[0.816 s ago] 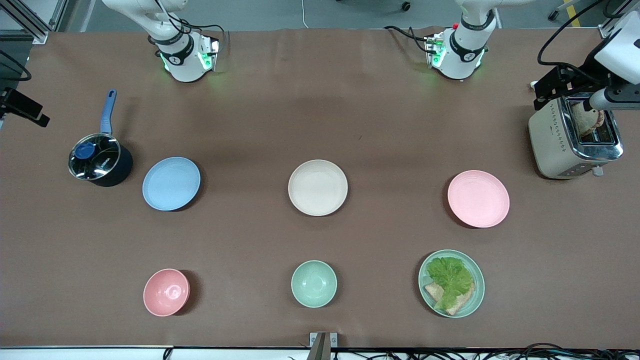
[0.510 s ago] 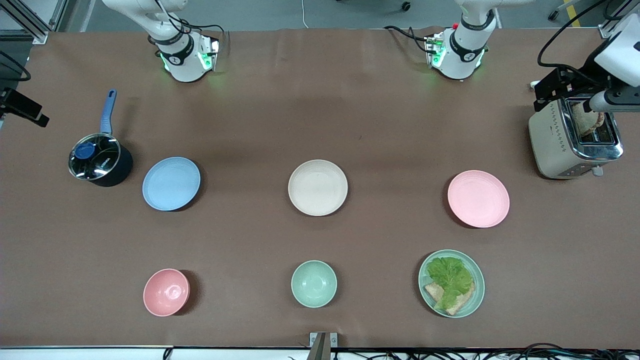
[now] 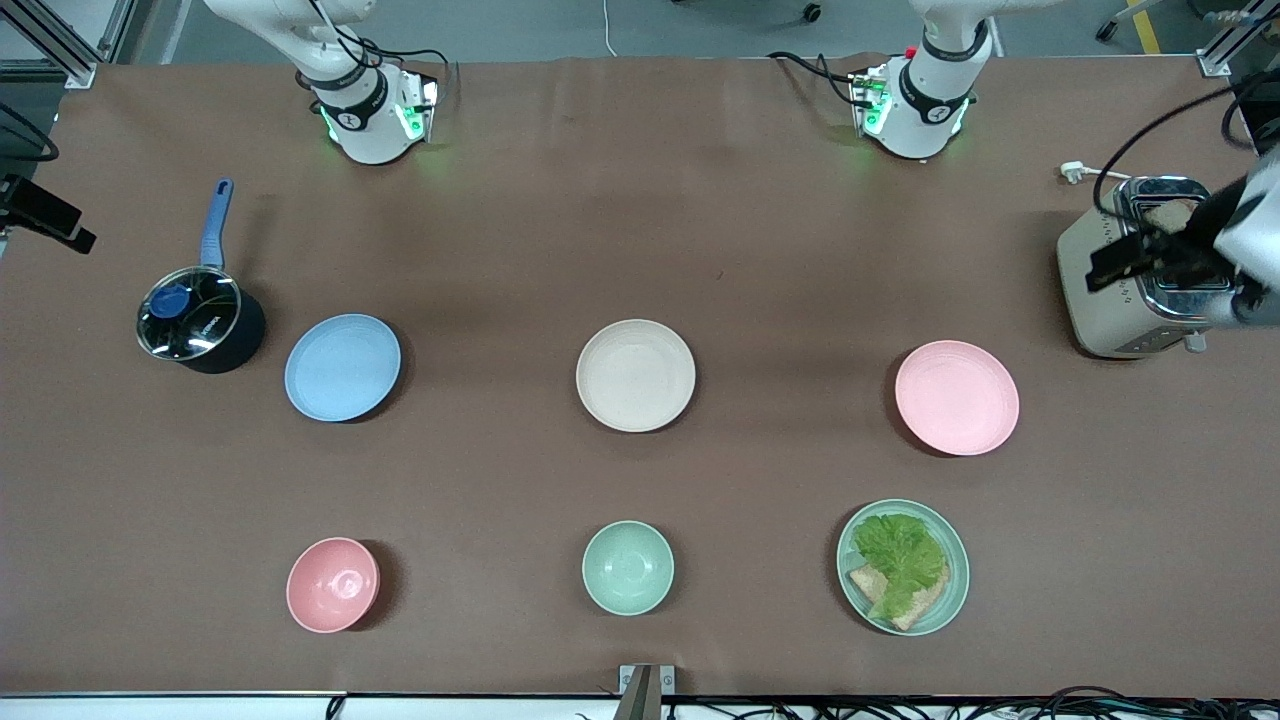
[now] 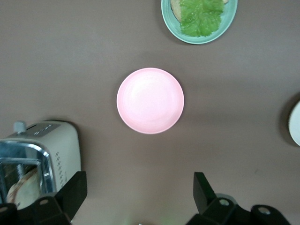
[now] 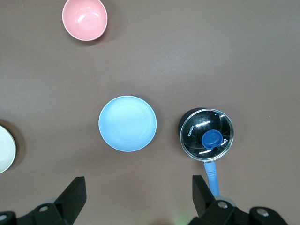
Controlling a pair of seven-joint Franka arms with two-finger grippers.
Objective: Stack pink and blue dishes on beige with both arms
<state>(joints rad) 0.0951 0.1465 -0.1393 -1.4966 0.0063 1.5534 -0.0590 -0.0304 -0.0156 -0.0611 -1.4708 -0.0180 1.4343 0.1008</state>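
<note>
My left gripper (image 4: 136, 194) has just swung off the toaster (image 3: 1140, 270) toward the pink plate (image 3: 957, 397), jaws apart; right gripper (image 5: 136, 194) open above the blue plate (image 3: 343, 367); nothing stacked.

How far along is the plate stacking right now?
Nothing is stacked yet: the beige plate is bare, with the blue plate and pink plate on the table at either side. In hand: the left gripper hangs open near the toaster, the right gripper open above the blue plate. Both lifts and placements remain.
</note>
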